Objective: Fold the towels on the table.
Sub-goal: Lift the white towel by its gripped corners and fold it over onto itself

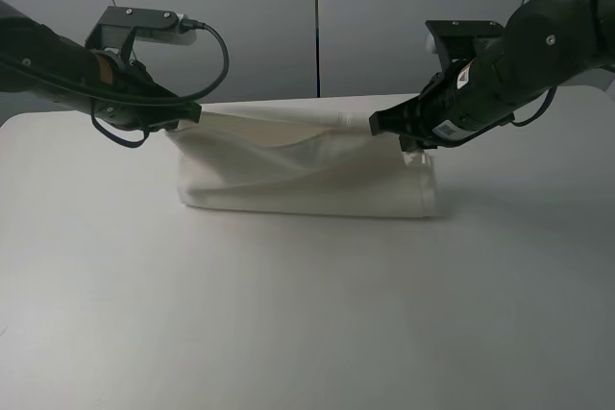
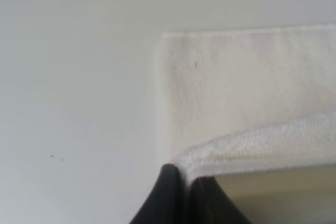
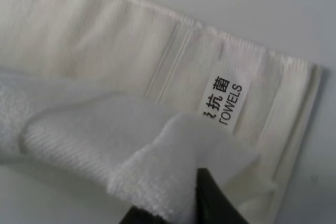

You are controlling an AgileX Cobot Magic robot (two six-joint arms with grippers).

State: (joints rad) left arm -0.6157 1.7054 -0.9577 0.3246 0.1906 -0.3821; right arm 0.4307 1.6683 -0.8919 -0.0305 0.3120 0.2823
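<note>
The white towel lies across the middle of the white table, its far edge lifted and sagging between both grippers. My left gripper is shut on the towel's far left corner; in the left wrist view the dark fingers pinch the raised hem above the lower layer. My right gripper is shut on the far right corner. In the right wrist view a finger holds the lifted fold above the border band and the printed label.
A grey wall with panel seams stands behind the table. Bare tabletop spreads in front of the towel and to both sides. The table's far left edge curves near the left arm.
</note>
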